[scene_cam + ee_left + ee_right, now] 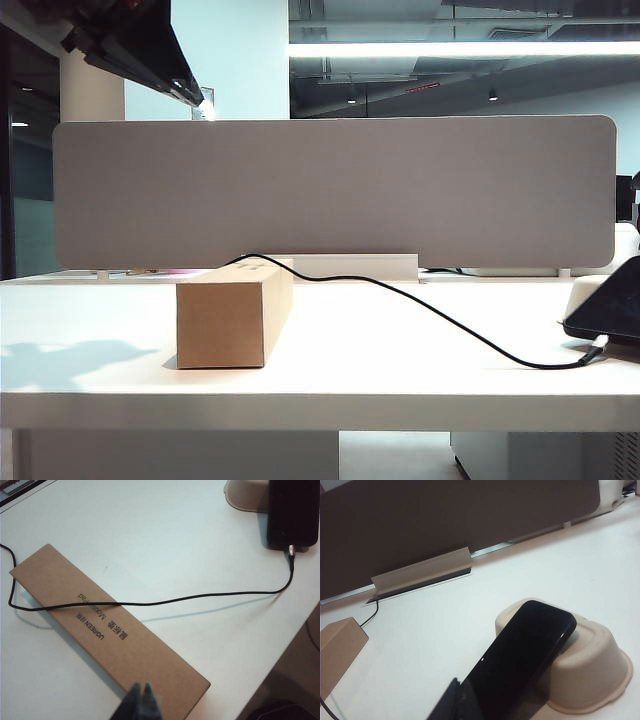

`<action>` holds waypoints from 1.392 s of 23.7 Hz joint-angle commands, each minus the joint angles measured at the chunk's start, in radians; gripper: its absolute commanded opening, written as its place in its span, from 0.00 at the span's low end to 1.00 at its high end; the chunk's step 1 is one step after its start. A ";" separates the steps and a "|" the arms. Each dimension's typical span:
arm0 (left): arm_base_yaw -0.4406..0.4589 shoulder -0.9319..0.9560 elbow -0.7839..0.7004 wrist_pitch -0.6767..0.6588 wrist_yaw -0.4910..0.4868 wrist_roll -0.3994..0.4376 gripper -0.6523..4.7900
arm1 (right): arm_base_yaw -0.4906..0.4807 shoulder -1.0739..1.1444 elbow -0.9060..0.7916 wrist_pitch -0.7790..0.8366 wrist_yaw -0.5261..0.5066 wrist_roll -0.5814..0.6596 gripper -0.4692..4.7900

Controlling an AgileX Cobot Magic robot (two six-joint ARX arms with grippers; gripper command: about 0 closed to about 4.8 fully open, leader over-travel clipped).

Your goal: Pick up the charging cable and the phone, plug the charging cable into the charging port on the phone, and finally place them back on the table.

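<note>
We note the glossy black phone [520,660] leaning on a beige pulp bowl [592,672], the thin black charging cable [200,597] plugged in; the left gripper [141,702] nearly shut above the brown cardboard box [107,625]; the right gripper [451,702] clenched empty beside the phone.

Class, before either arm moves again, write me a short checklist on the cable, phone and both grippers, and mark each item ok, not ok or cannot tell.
1. Charging cable plug sits in the phone port: ok.
2. Phone flat on the table: not ok, it leans on a beige bowl.
3. Cable free of the cardboard box: not ok, it drapes over it.
4. Left gripper, above the box, nearly shut: ok.
5. Right gripper, beside the phone, shut and empty: ok.
</note>
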 commanded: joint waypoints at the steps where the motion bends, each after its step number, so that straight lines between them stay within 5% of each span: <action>1: -0.002 -0.005 0.000 0.007 0.006 0.003 0.11 | 0.000 -0.006 -0.029 -0.002 -0.004 0.026 0.08; 21: -0.002 -0.012 -0.038 0.016 -0.005 0.005 0.11 | 0.072 -0.038 -0.028 -0.071 0.089 -0.033 0.08; 33: -0.002 -0.218 -0.400 0.466 -0.098 -0.168 0.11 | 0.072 -0.038 -0.028 -0.117 0.089 -0.033 0.08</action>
